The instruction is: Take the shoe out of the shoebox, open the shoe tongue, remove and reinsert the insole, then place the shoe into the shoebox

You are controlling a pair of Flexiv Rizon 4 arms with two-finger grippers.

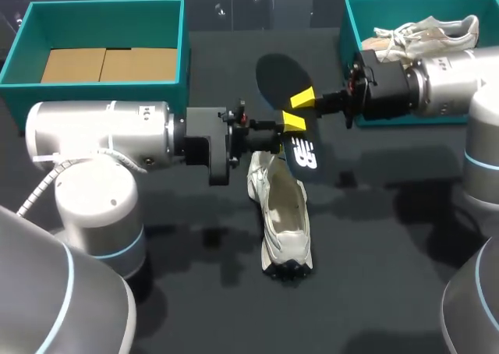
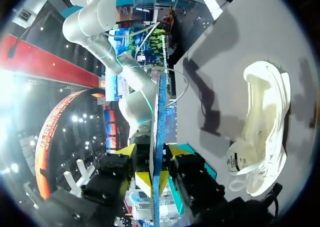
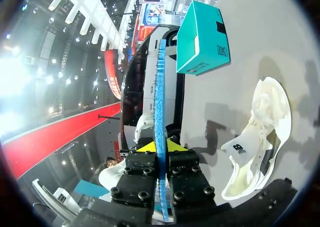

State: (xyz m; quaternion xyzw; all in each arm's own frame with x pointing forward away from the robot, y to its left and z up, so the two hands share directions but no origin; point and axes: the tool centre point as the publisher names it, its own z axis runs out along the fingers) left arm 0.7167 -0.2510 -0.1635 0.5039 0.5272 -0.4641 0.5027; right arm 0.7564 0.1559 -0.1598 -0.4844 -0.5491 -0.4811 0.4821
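Left claw (image 1: 290, 122) first: it is clenched on the insole (image 1: 279, 73), yellow tips pinching the lower half of that dark sole, which is held up over the middle of the tabletop (image 1: 374, 292). From the left wrist the insole (image 2: 159, 137) runs edge-on, a thin blue line straight out between the fingers, and both tips look pressed against it, though the contact is hard to read at that angle. Right claw (image 1: 304, 98) is there too, coming in from the opposite side and grasping the same insole a little higher up. The right wrist view leaves no doubt, with the two black fingers tight on the blue edge (image 3: 159, 87) from both sides. So the two claws meet almost tip to tip on one insole.

Just below them the white sneaker (image 1: 284, 217) lies on the tabletop, out of any box. Its opening is in plain sight, its toe end is near the claws, and its heel points toward the robot. Both wrist cameras see it off to the side of the fingers, well open.

Further out, the teal shoebox (image 1: 101, 7) sits at the far left with brown cardboard (image 1: 105, 64) lining its floor. At the far right a second teal box (image 1: 349, 26) holds another white sneaker (image 1: 437, 28), partly hidden behind the right arm.
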